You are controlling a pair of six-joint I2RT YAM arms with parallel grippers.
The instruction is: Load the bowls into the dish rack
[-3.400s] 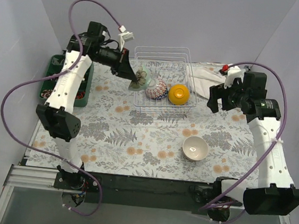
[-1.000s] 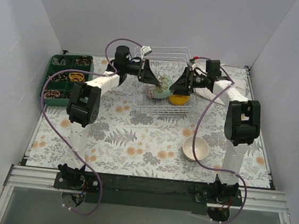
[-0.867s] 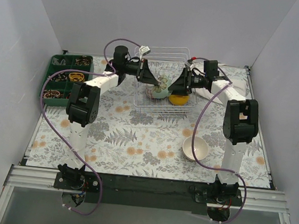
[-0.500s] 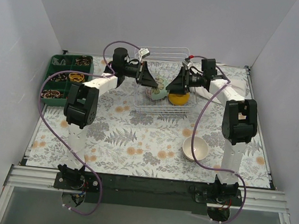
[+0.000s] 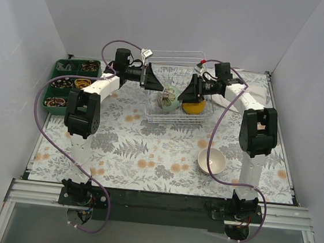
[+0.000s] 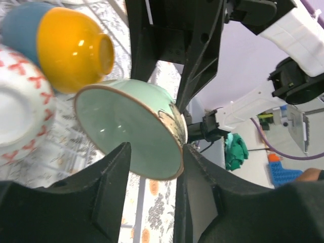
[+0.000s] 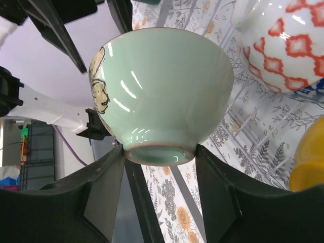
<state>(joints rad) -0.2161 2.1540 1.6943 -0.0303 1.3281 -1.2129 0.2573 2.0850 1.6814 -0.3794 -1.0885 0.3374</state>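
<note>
The white wire dish rack (image 5: 179,58) stands at the back middle. A pale green bowl (image 5: 168,101) hangs tilted on its side inside it. My right gripper (image 5: 183,93) is shut on the bowl's foot ring (image 7: 159,152), a finger on each side. My left gripper (image 5: 159,88) is open in front of the bowl's mouth (image 6: 126,129), its fingers apart around the lower rim. An orange-yellow bowl (image 5: 194,106) and a red-patterned bowl (image 6: 20,116) lie in the rack. A white bowl (image 5: 211,160) sits upright on the table at the front right.
A dark green compartment tray (image 5: 73,83) with small items stands at the left. A white folded cloth (image 5: 259,96) lies at the back right. The floral mat (image 5: 147,155) covers the table. Both arms stretch over the rack's sides.
The left gripper brought the green bowl into the rack and is now opening to let it go. The right gripper came in, took the bowl's foot, and shifted it slightly left.
</note>
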